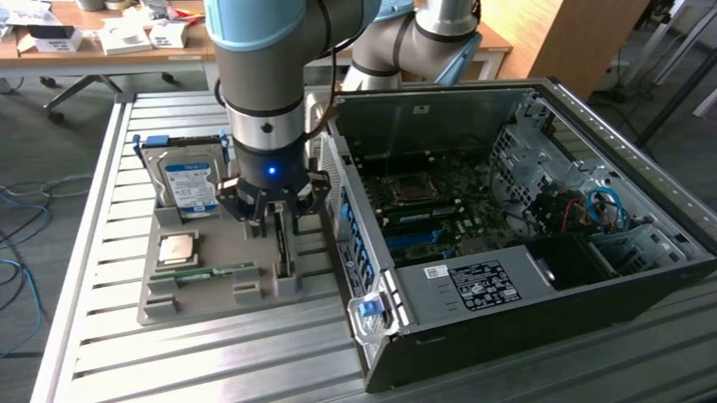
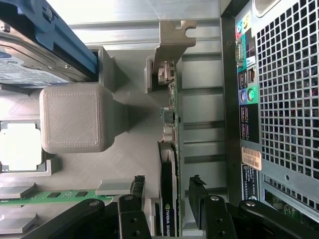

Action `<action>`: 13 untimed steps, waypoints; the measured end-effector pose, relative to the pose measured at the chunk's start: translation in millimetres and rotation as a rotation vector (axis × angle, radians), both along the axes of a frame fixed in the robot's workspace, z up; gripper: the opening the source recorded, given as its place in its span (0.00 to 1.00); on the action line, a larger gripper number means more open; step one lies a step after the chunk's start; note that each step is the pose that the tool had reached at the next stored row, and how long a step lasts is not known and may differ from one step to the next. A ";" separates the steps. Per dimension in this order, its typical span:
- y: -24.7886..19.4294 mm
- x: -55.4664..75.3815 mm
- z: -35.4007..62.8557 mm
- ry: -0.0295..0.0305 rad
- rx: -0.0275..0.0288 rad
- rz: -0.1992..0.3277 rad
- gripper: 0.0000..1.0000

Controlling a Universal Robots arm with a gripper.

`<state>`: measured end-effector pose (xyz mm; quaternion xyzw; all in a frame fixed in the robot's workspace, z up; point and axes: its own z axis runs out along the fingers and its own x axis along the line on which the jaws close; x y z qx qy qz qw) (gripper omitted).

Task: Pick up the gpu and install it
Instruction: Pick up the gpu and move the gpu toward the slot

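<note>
The gripper (image 1: 277,220) hangs released, its fingers (image 2: 138,186) straddling the gpu (image 2: 172,117) with room on both faces. The card stands on edge in the grey tray (image 1: 207,295), just beside the computer case (image 1: 471,323), with a narrow gap between them. In the exterior view the gripper hides one end of the card

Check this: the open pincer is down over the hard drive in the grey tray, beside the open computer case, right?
No. The wrist view shows the open pincer down over the gpu, not the hard drive, in the grey tray beside the open computer case.
</note>
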<state>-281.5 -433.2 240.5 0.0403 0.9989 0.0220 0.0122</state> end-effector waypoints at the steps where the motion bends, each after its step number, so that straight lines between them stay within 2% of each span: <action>1: 0.1 0.1 -0.6 -0.0002 0.0003 0.000 0.49; 13: 0.4 0.8 -3.7 -0.0003 0.0003 -0.001 0.49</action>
